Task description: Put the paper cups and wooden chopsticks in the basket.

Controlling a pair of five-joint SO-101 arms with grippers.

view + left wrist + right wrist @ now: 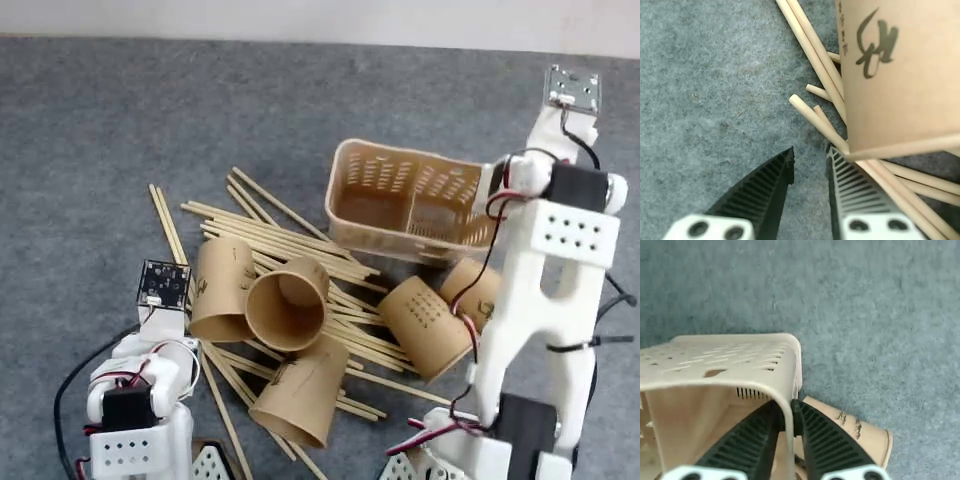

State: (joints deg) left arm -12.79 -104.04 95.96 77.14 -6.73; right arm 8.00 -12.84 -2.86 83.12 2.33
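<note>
Grey felt [100,120] bears the basket [385,180]; my right pincer [786,409] clamps its wall, likely steadying it; left pincer [810,154], well apart, gapes empty.

Grey felt-like table covering [90,120], a pale strip of wall [300,18] along its far edge.

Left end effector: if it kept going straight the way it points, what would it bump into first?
Probably the loose wooden chopsticks lying just ahead of the left end effector, beside the paper cup; otherwise the grey carpet. Depth is hard to judge.
</note>
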